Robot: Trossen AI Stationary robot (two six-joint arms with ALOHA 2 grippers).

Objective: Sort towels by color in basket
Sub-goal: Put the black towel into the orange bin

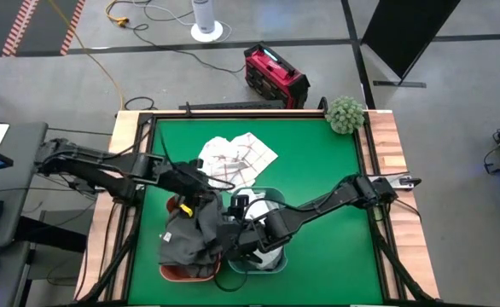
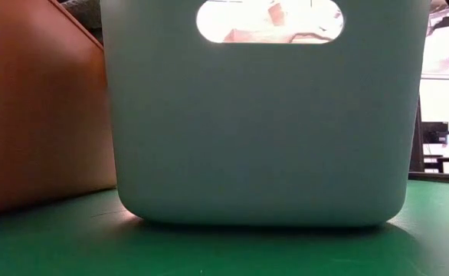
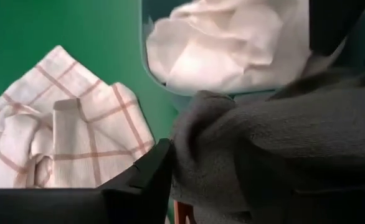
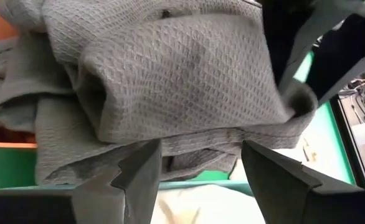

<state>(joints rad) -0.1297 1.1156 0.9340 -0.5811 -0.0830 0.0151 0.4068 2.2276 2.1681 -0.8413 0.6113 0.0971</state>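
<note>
The green desk [image 1: 318, 170] carries two baskets at its 6 o'clock edge: a pale teal basket [image 2: 263, 123] and, just apart from it at 9 o'clock, a rust-orange basket [image 2: 33, 107]. A dark grey towel [image 1: 194, 228] drapes over the orange one. A red-checked white towel [image 1: 237, 158] lies toward 12 o'clock. The left pincer [image 1: 200, 198] is closing on the grey towel; the right pincer [image 4: 198, 168] is spread just beside it.

Dark grey towel [image 1: 190, 232] bunched over orange basket [image 1: 186, 273]; checked towel [image 1: 237, 156] on mat
</note>
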